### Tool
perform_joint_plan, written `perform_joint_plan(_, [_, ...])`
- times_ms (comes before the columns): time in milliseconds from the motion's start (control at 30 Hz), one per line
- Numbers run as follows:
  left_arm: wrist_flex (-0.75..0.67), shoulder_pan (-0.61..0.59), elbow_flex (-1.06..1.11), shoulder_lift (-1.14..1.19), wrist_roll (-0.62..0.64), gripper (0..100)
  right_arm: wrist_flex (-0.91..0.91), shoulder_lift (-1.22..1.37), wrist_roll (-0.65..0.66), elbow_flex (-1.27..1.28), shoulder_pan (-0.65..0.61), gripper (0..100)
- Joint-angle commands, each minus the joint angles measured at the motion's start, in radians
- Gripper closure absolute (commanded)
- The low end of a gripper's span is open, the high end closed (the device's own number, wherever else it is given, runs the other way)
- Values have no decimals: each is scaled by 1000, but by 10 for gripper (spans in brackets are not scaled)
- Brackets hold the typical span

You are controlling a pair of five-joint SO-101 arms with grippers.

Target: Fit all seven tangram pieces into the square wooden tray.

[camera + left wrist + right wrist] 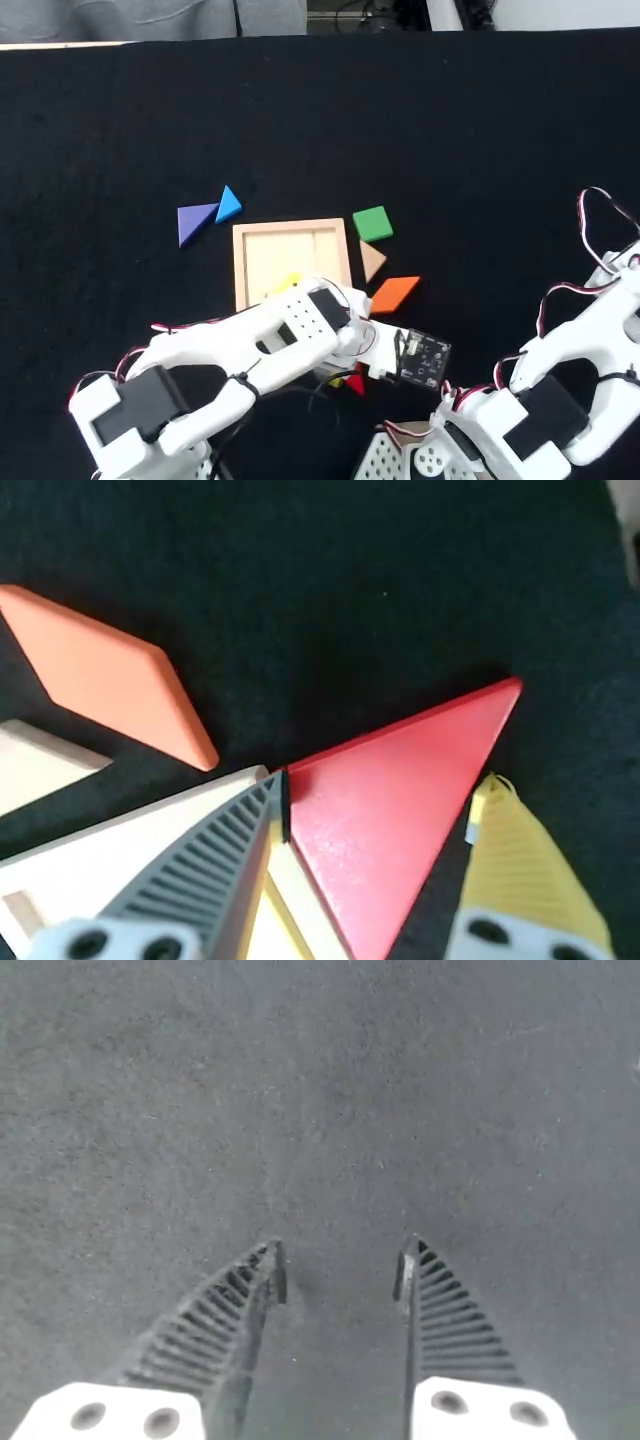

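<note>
Looking down on a black surface (450,130) bearing everything. Finding the left arm (250,360) stretching across the near side and over the near edge of the square wooden tray (290,226), hiding that edge in the high view. Finding the right arm (590,340) folding up at the near right corner, well apart from the pieces.

Seeing the tray lying mid-surface, its sides running square to the surface's edges.

Clenching the left hand (385,792) on the red triangle (400,850): pressing the grey finger (210,870) against one edge and the yellow finger (515,860) against the opposite one, with a sharp corner pointing straight out past the fingertips. Holding it at the tray's near right corner, one edge running along the rim; not being able to tell whether touching or raised.

Hanging the right hand (340,1270) released, fingers spreading apart over bare surface.

Spotting the purple triangle (193,221) left of the tray, its square corner facing far-left and one sharp tip pointing right. Spotting the orange parallelogram (394,294) near the tray's near right corner, its long axis running left to right and rising slightly toward the far side. Spotting the green square (373,223) just off the far right corner, tilting a little. Spotting the tan triangle (371,260) just beside the right rim, pointing right. Spotting the blue triangle (229,205) touching the purple tip, apex pointing away from the arms. Catching a yellow piece (287,283) peeking out inside the tray beside the left arm.
</note>
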Motion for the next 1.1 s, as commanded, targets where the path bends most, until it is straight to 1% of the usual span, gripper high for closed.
perform_joint_plan(0, [-12, 7, -73, -3, 54, 706, -17, -15, 9, -5, -18, 808])
perform_joint_plan(200, [-12, -33, -104, -2, 55, 687, -15, -15, 9, -5, -18, 808])
perform_joint_plan(433, [-14, -35, -73, 43, 44, 683, -15, -15, 11, -4, -18, 808])
perform_joint_plan(500, [-14, -36, -93, 71, 23, 684, -15, -15, 11, -4, -18, 808])
perform_joint_plan(633, [-6, -35, -151, 132, 20, 684, -15, -15, 29, 2, -35, 808])
perform_joint_plan(833, [-5, -35, -163, 153, 17, 684, -21, -16, 37, 16, -43, 808])
perform_joint_plan(933, [55, -28, -165, 153, 9, 686, -21, -16, 37, 15, -43, 808])
perform_joint_plan(1067, [150, -27, -173, 153, -74, 687, -21, -16, 37, 15, -44, 808])
